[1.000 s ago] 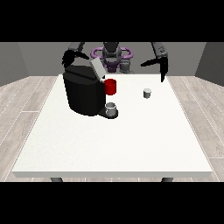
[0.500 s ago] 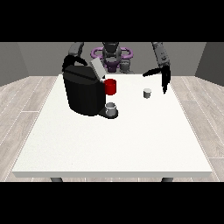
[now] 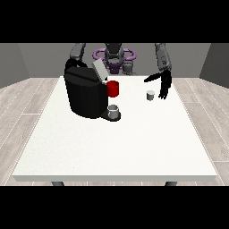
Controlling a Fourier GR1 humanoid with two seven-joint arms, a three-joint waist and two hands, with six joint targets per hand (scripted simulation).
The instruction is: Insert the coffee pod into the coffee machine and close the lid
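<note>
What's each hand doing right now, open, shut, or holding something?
Hand at the view's right: open, holding nothing, beside the coffee pod.
Hand at the view's left: hidden, cannot be told.

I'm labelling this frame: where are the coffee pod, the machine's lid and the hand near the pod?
coffee pod point(image 3: 150, 95), front view, its side.
lid point(image 3: 99, 70), front view, its raised flap.
hand at the view's right point(image 3: 163, 85), front view, its palm.

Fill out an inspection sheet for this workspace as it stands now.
Surface: white table, front half bare.
Job's things: black coffee machine with lid raised; small grey coffee pod standing on the table, apart from the machine.
Clutter: red cup beside the machine; grey cup on its tray.
Hands: hand at the view's right open, beside the pod; other hand hidden behind the machine.
Cables: nothing seen.
Surroundings: wood floor, grey walls.
</note>
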